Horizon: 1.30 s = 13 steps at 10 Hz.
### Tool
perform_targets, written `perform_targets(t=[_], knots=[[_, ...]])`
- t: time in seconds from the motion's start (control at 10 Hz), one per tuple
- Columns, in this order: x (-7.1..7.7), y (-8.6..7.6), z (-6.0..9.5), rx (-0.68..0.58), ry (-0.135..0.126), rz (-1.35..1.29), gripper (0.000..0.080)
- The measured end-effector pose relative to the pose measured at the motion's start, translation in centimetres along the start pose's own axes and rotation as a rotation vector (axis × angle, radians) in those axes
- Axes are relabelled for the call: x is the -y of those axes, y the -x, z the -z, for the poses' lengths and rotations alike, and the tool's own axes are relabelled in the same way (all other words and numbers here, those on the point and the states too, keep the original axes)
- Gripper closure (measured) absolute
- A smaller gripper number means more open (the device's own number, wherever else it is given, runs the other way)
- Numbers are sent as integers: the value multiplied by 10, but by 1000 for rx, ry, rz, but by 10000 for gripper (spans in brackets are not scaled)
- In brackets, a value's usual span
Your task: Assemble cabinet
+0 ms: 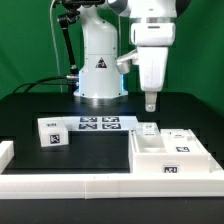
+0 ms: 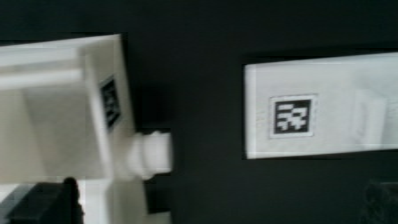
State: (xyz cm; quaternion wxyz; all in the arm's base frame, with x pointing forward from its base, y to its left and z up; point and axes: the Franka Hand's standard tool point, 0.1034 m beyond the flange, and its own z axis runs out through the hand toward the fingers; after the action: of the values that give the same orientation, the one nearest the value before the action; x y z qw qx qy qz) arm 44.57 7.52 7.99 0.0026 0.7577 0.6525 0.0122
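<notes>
The cabinet (image 1: 172, 156), a white blocky box of panels with small tags, lies on the black table at the exterior view's right. A small white piece (image 1: 148, 130) sits at its far corner. A separate white tagged block (image 1: 52, 132) stands at the left. My gripper (image 1: 150, 101) hangs above the table just behind the cabinet, open and empty. In the wrist view a white part (image 2: 63, 110) with a side tag and a round peg (image 2: 151, 152) lies beside a flat white tagged panel (image 2: 320, 110). The gripper (image 2: 214, 212) is above the dark gap between them.
The marker board (image 1: 98, 124) lies flat in front of the robot base (image 1: 98, 75). A long white wall (image 1: 90, 186) runs along the table's front edge, with a short white piece (image 1: 5, 150) at the far left.
</notes>
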Motion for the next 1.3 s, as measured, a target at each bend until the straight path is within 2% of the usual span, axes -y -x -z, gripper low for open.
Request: perform_targets(t=[0.1,0.5,0.7,0.8,1.0,1.3], knots=[[12,1,-7,-1,-12,2,2],[7,0,-6,-2,-8,-7,2],[27,-3,-21,-26,-4,-1,2],[35,-5,-31,-37,-12,0,2],[42,-4,-47,-46,-36,-8,2],[51,-4,-60,-50,-62,-12,2]])
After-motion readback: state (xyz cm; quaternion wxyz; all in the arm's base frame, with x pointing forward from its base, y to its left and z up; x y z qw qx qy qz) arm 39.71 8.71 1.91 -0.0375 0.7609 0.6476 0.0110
